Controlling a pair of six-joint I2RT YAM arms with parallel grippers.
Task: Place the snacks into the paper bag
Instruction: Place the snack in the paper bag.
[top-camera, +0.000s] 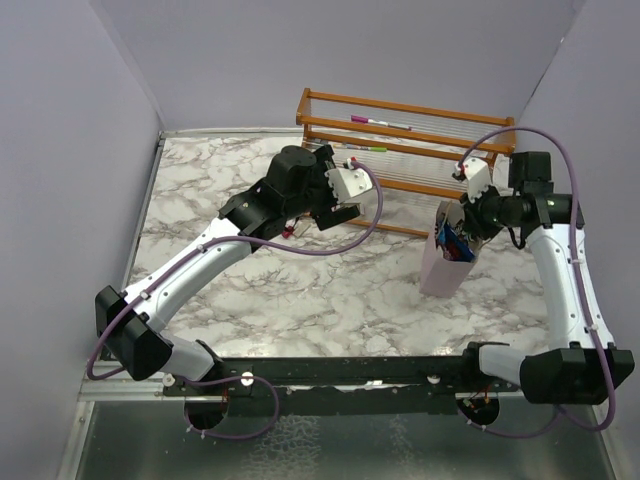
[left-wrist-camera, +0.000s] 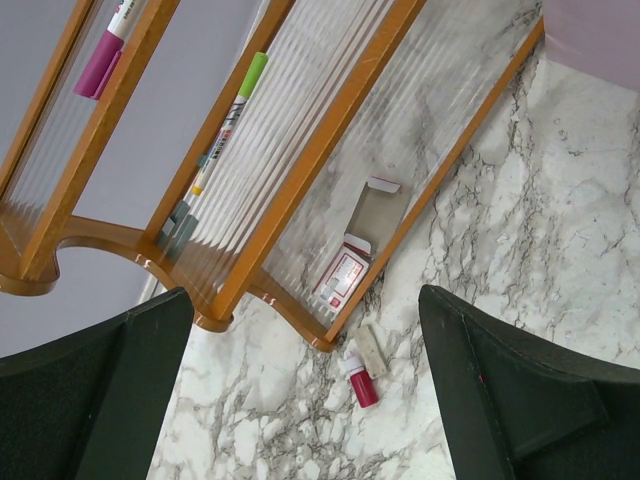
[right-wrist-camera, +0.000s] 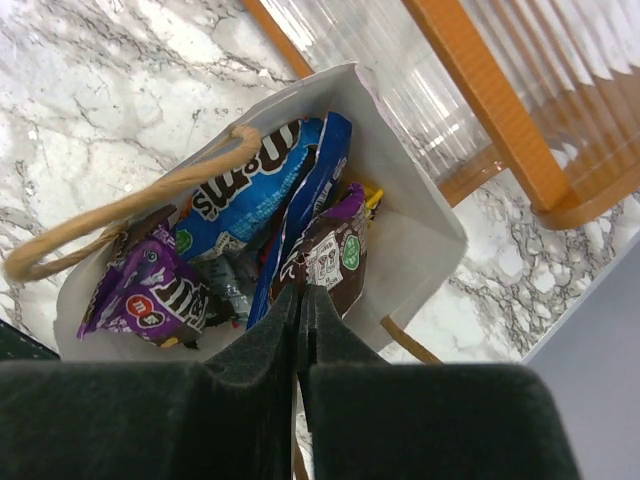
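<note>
Marble tabletop: snacks fill the paper bag. Right end effector is closed above it, left end effector open. I'd open the right one to let the dark brown packet go.

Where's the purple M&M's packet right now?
Right wrist view: the purple M&M's packet lies inside the pale paper bag, at the image's left end, beside the blue M&M's packet.

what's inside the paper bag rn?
In the paper bag: a blue packet, a purple packet and a dark brown packet. Anything under them is covered.
</note>
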